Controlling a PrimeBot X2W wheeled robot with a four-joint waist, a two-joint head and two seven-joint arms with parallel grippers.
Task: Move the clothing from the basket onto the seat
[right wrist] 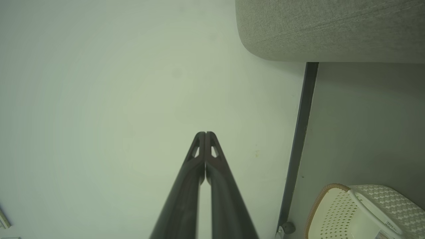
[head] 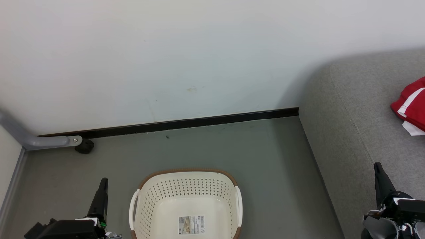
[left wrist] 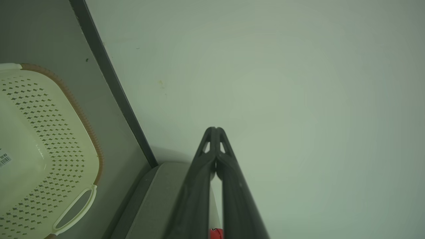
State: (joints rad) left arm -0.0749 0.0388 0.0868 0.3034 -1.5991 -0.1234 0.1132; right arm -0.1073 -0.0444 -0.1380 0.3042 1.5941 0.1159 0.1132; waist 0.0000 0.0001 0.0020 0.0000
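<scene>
The cream perforated basket [head: 187,202] with a brown rim stands on the grey floor at the bottom middle; only a label sticker shows inside it. Red clothing [head: 411,104] with white stripes lies on the grey seat [head: 358,126] at the right edge. My left gripper [head: 103,182] is shut with nothing in it, left of the basket. Over the seat's near part my right gripper [head: 377,166] is shut and bare too. The left wrist view has the shut gripper [left wrist: 215,128] pointing at the wall, the basket [left wrist: 43,149] to its left. The right wrist view has the shut gripper [right wrist: 205,133] and the basket [right wrist: 358,212] at lower right.
A white wall [head: 166,59] with a black skirting strip [head: 186,123] closes the back. A grey metal leg with a black caster [head: 83,146] stands at the left by the wall. Open grey floor [head: 265,159] lies between basket and seat.
</scene>
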